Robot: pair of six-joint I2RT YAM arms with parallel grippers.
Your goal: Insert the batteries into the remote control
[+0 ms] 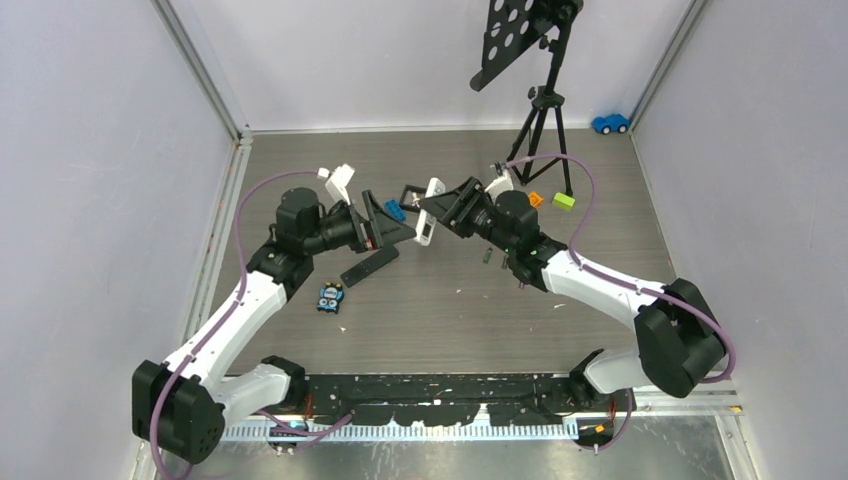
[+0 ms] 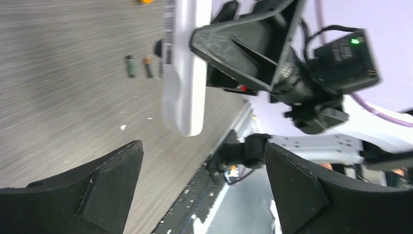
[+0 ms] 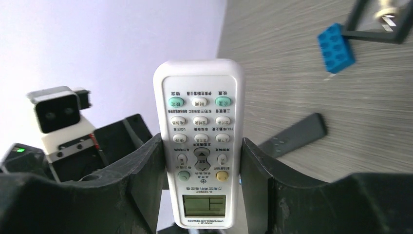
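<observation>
Right gripper [image 3: 202, 146] is clamped on the white remote [image 3: 197, 117]. Its fingers [image 3: 146, 165] press both long edges at the display end, and the button face is toward its wrist camera. Remote is up off the table [image 1: 450, 310], held in the gap between the two arms. Left gripper [image 2: 203, 146] is spread wide with nothing in it, pointed at the remote from close by (apart from it, not touching). Two batteries [image 2: 130, 66] lie side by side on the table beyond the remote in the left wrist view, near the right arm. Black flat bar [image 3: 294, 139] lies on the table near the left gripper, with a blue brick [image 3: 336, 46] further back. Can't tell whether the remote's battery bay is open.
</observation>
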